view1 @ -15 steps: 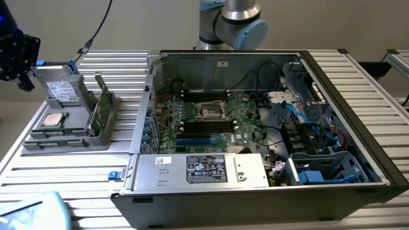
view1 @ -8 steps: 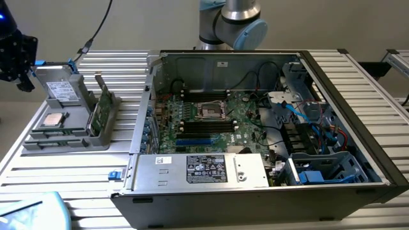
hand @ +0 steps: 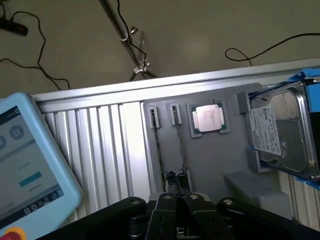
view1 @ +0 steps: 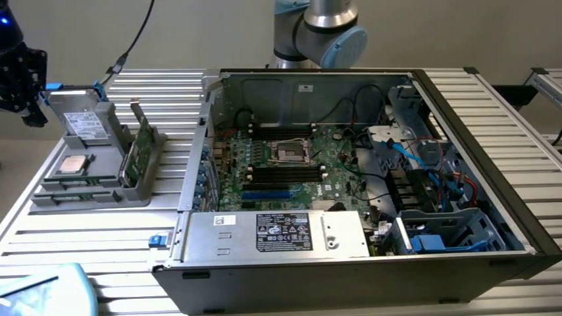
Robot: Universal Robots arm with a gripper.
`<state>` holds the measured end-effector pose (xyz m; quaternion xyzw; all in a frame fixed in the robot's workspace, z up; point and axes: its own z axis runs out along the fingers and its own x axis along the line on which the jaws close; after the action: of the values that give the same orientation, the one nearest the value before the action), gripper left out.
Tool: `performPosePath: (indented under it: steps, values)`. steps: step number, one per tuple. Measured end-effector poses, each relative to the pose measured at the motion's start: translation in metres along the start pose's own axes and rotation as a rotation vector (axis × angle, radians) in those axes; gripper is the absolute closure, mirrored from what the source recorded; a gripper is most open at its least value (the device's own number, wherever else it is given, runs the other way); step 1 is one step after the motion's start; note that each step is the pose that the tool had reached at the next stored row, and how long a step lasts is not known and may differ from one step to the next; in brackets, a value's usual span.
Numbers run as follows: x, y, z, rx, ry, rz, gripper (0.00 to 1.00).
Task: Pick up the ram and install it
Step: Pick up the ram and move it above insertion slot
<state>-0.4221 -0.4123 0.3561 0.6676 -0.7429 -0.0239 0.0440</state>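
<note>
Two ram sticks stand on edge in narrow slots of the grey tray [hand: 210,165], showing as thin dark strips: one ram stick [hand: 158,145] and a second [hand: 179,150] beside it. In the exterior view the ram [view1: 75,196] lies along the tray's near end. My gripper [hand: 177,216] hovers above these slots, fingers drawn together with nothing between them. In the exterior view the gripper [view1: 21,82] hangs high at the far left, above and beyond the tray [view1: 101,168]. The open computer case [view1: 351,171] shows the motherboard with black memory slots [view1: 283,172].
The tray also holds a square silver processor [hand: 208,119], a hard drive [hand: 277,130] and an upright green expansion card [view1: 136,153]. A light blue teach pendant [hand: 25,170] lies on the slatted table [view1: 88,230]. Cables and a drive cage fill the case's right side.
</note>
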Motion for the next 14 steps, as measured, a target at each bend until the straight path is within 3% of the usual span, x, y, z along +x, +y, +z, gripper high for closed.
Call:
performPosePath:
  steps: [9, 14]
  values:
    - [0.0000, 0.0000, 0.0005, 0.0090, 0.0123, -0.157, 0.89]
    - [0.0000, 0.0000, 0.0005, 0.0093, 0.0122, -0.157, 0.89]
